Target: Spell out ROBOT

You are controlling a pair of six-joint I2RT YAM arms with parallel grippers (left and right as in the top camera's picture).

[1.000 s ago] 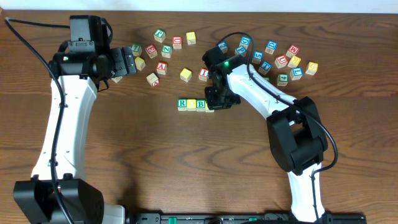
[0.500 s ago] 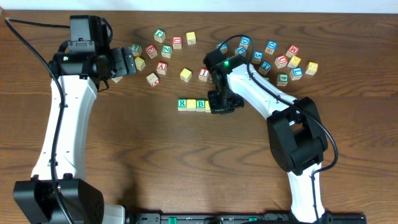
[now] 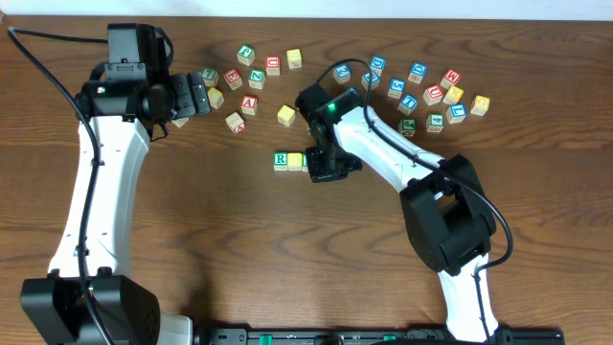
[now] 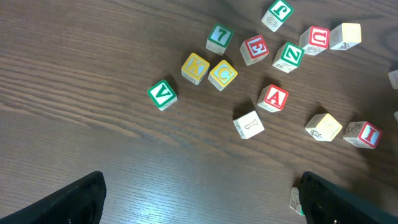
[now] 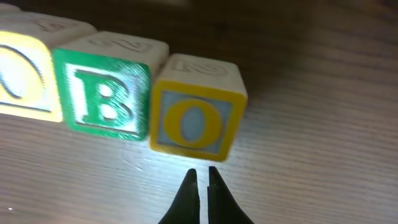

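A row of letter blocks lies mid-table: a green R block point(image 3: 281, 160), then a yellow O block point(image 3: 295, 160). In the right wrist view the row goes on with a green B block point(image 5: 106, 93) and a second yellow O block point(image 5: 196, 118), touching side by side. My right gripper point(image 5: 202, 175) is shut and empty, its tips just in front of the second O. In the overhead view it point(image 3: 326, 169) covers the row's right end. My left gripper point(image 4: 199, 202) is open and empty above loose blocks, at the far left point(image 3: 192, 96).
Loose blocks lie at the back: V point(image 4: 162, 94), K point(image 4: 194, 67), C point(image 4: 222, 74), A point(image 4: 272, 98), E point(image 4: 255, 49), Z point(image 4: 289, 56). A second cluster of blue, red and yellow blocks point(image 3: 421, 91) lies at the back right, behind the right arm.
My right gripper has moved left over the row's right end, so the B block is now hidden in the overhead view. The left arm has not moved.
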